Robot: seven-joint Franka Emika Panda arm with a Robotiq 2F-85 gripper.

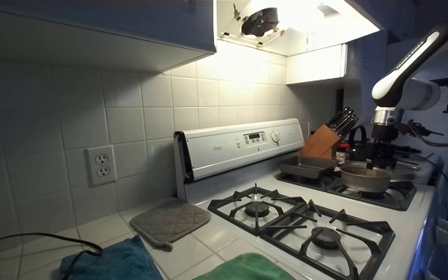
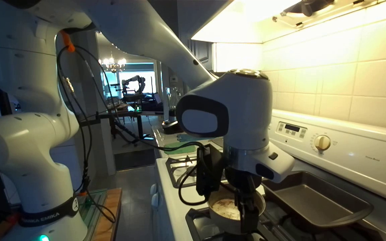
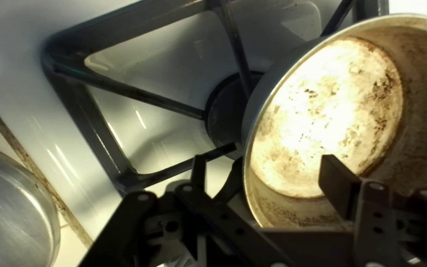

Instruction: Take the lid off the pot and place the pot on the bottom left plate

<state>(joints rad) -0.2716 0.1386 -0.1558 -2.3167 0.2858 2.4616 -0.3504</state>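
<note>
Grey metal, stained brown inside, the pot (image 3: 324, 122) stands upright and uncovered on a grate (image 3: 91, 126) beneath the hand (image 3: 265, 174). The hand's fingers (image 3: 334, 181) are well apart, one over the pot's inside, one outside its rim; gaps show on both sides of the wall, so nothing is held. From the hand toward the back panel (image 1: 243, 149), a dark baking pan (image 2: 317, 197) sits close by the pot and hems in that side. Beyond the pan stand a brown knife block (image 1: 321, 142) and, nearer the hand, a small jar (image 1: 340, 156). On the surface (image 3: 69, 244) just off the stovetop (image 1: 408, 223), near the hand, lies a round, shiny metal thing (image 3: 9, 207), cut off by the wrist view; I cannot tell whether it is the lid. Across the stovetop, well apart from the hand, is the bottom left plate (image 1: 326, 238). Even farther from the hand, on the tiled surface (image 1: 187, 258), lie a quilted potholder (image 1: 171, 221), a blue cloth (image 1: 119, 260) and a green cloth (image 1: 247, 268).
</note>
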